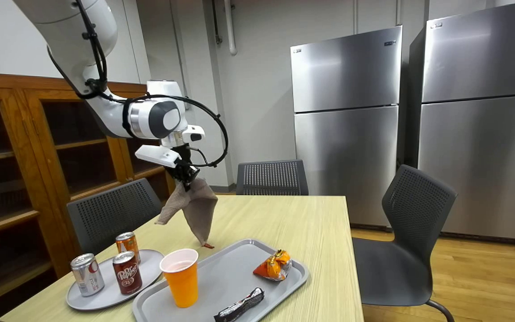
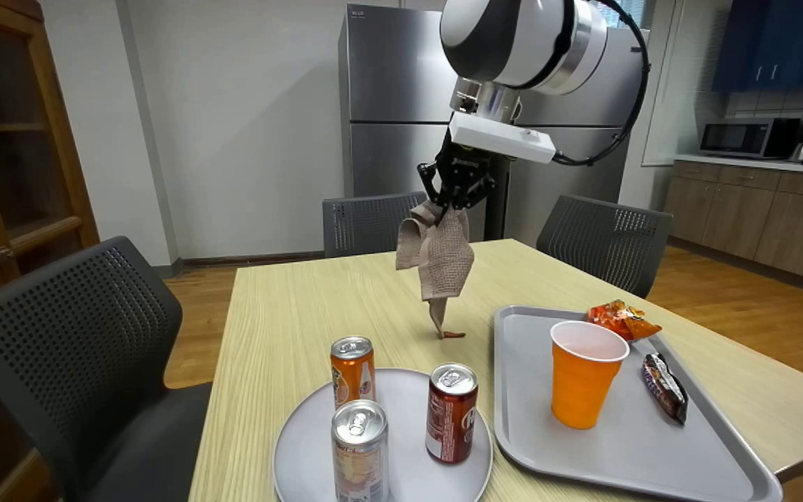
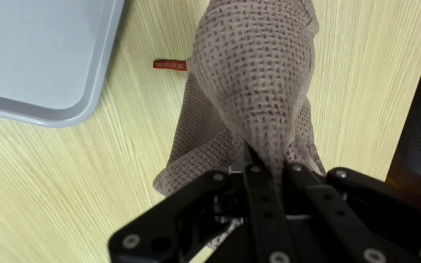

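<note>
The cloth (image 3: 254, 62) is taupe with a darker woven check, its tag (image 3: 170, 65) red with white symbols. The gripper (image 2: 445, 209) is black. The table (image 2: 318, 300) is pale yellow with fine streaks, the tray (image 2: 617, 457) and plate (image 2: 401, 418) grey. The cup (image 1: 183, 286) is orange outside, white inside. The cans (image 1: 127, 275) are silver, orange and dark red; the snack bag (image 1: 273, 267) orange and red.

Part of the cloth (image 3: 254, 69) was hidden by the claw (image 3: 270, 164); the tray (image 3: 49, 54), to its side in the wrist view, was cut off. Below the claw, the red tag (image 2: 453, 335) was shown too small to be read in both exterior views.
</note>
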You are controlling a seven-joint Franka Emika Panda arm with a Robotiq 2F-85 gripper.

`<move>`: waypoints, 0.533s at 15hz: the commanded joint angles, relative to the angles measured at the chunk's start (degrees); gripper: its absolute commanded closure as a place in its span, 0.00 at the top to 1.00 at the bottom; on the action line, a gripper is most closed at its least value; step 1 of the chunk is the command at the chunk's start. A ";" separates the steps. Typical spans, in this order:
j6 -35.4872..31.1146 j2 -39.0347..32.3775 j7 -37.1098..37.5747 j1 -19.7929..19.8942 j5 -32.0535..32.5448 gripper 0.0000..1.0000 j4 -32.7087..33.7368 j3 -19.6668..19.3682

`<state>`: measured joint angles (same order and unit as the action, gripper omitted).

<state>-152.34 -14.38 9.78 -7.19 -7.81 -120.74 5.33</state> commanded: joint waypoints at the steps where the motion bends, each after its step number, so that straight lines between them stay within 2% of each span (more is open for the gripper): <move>1: 2.29 -1.22 0.58 -1.03 4.37 0.02 1.86 -0.82; 8: 2.56 -7.05 1.89 -1.67 9.32 0.02 3.72 -2.38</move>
<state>-152.08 -18.59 9.92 -7.64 -0.39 -119.97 4.20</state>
